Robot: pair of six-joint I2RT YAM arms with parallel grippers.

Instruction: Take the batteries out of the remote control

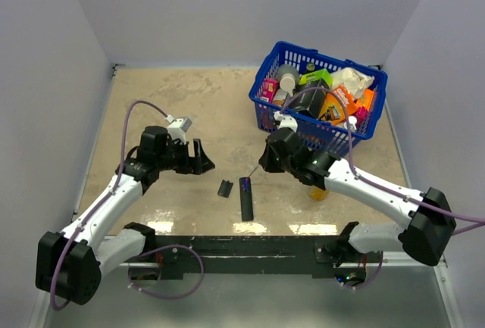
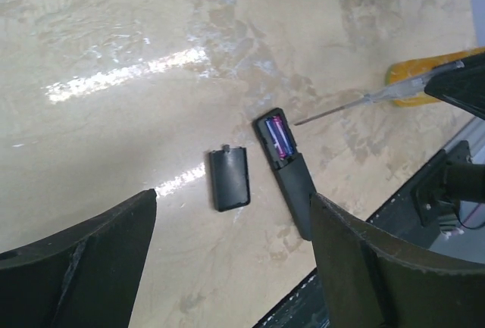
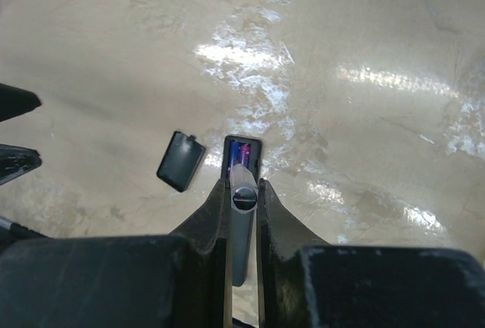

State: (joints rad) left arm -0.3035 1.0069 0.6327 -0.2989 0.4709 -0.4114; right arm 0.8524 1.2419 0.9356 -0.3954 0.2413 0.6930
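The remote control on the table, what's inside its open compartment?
Purplish batteries lie in the uncovered recess of the remote control. What lies beneath them cannot be seen. From the right wrist, the grey stick hides the recess's near end.

Light comes evenly from overhead and is bright, so the shadows under my arms are faint and soft. In the top view, white glare patches lie on the table (image 1: 174, 101) at 6 o'clock. My left wrist view has a glare streak at 10 o'clock; my left fingers (image 2: 83, 267), at 5 and 7 o'clock, are dark and soft-edged. My right wrist view glares at 12 and 2 o'clock; the stick (image 3: 241, 245), close to the lens, is blurred.
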